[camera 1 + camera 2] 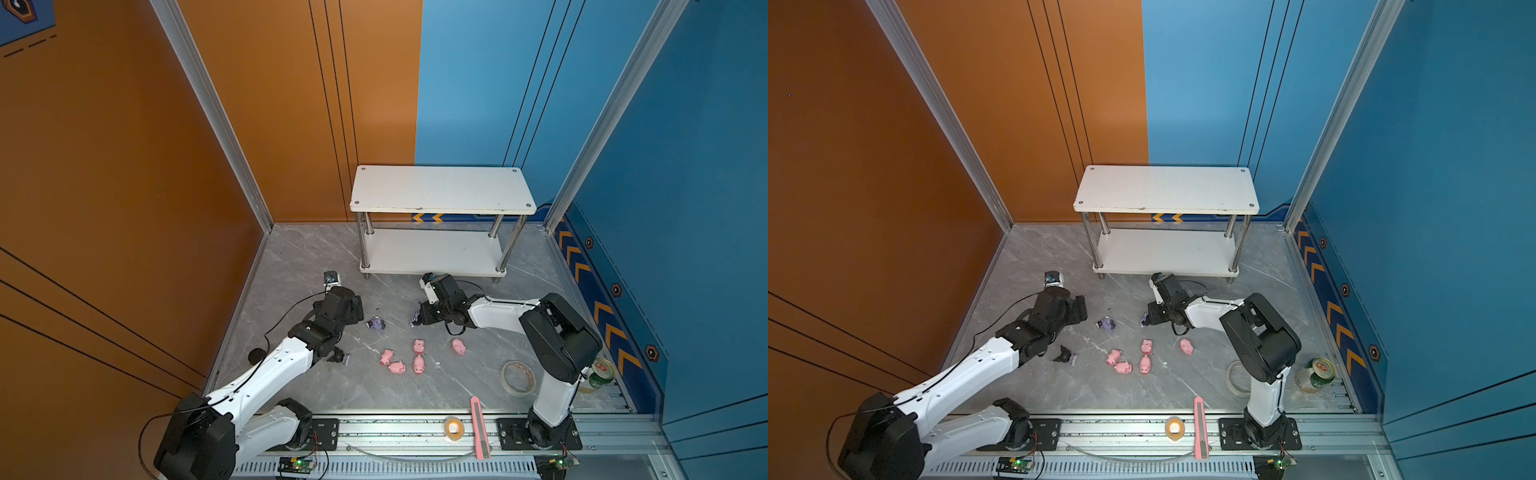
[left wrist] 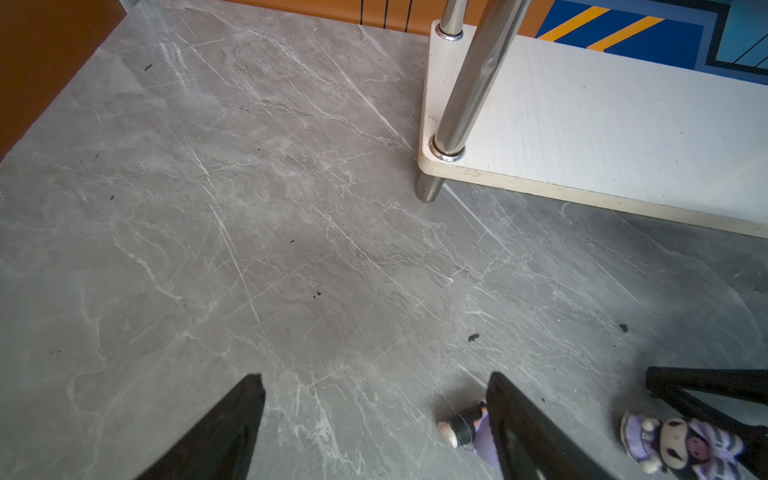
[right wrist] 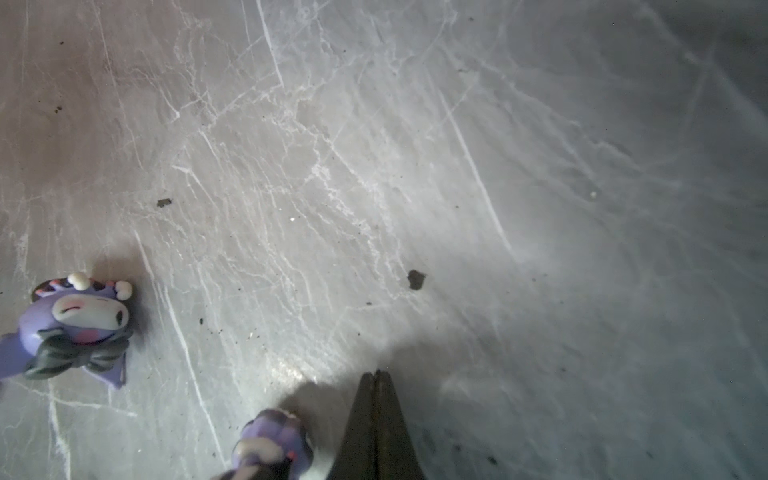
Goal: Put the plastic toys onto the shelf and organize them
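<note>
Nothing shelved yet. Nearest us, a pink utility knife (image 1: pixel 478 428) and a small tape roll (image 1: pixel 454 428) lie at the front edge, clear of the work. Beyond them, five pink pig figures (image 1: pixel 397 367) cluster loosely on the marble floor (image 1: pixel 299 266), well apart from the two-tier shelf (image 1: pixel 440 189). Farther on, the right gripper (image 3: pixel 376 376), jaws pressed together on nothing, sits just beside one purple figurine (image 3: pixel 272 442); the left gripper (image 2: pixel 374 376) hangs wide open near a second figurine (image 1: pixel 376 324). We judge a first pick is in hand: the right jaws must part and straddle the toy. At the back the shelf stands bare, its top board (image 1: pixel 1165 189) open from above, its lower board (image 1: pixel 432 251) hemmed by chrome legs (image 1: pixel 508 249) and the board overhead
</note>
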{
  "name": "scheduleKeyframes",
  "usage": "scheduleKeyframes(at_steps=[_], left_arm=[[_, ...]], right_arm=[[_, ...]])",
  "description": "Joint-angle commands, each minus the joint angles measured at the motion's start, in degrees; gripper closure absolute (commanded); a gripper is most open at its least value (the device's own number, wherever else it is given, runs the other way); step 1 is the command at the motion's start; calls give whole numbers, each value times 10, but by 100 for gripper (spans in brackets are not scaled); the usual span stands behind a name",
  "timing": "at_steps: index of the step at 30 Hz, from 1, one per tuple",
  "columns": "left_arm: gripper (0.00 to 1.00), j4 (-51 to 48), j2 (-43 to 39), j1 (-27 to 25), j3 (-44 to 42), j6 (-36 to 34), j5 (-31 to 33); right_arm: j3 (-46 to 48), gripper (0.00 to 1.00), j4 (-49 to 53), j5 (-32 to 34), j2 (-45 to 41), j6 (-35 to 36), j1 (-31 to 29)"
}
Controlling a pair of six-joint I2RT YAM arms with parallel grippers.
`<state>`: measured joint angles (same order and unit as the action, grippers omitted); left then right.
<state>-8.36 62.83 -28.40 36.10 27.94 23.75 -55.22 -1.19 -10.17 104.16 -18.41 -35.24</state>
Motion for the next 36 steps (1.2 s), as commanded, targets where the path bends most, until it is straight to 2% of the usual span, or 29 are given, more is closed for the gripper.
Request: scheduleKeyframes(at_steps=[1,7,12,16,18,21,24,28,36], left_arm=[[15,1,2,5,15,-3,-7],[15,7,2,7,10,0,-9],[18,24,19,5,13,2,-41],[24,34,47,-5,23,5,-61],[24,37,62,-10,30,6,-62],[24,40,78,-20,40,6,-64],[24,40,89,-27,48,5,-63],[23,39,95,-33,53,4,-61],[23,39,101,-35,52,-3,-54]], right_arm=[[-2,100,50,31,-57,29,7],[-9,100,116,60,-124,32,-8],[-18,100,169,67,-150,30,-32],[-28,100,219,25,-140,-16,-22],[-45,92,253,-4,-118,-44,-12],[-74,49,292,-12,-88,-70,-11],[-109,34,322,-30,-56,-90,-11],[-140,28,341,-50,-19,-106,-14],[-173,24,337,-45,34,-121,-24]])
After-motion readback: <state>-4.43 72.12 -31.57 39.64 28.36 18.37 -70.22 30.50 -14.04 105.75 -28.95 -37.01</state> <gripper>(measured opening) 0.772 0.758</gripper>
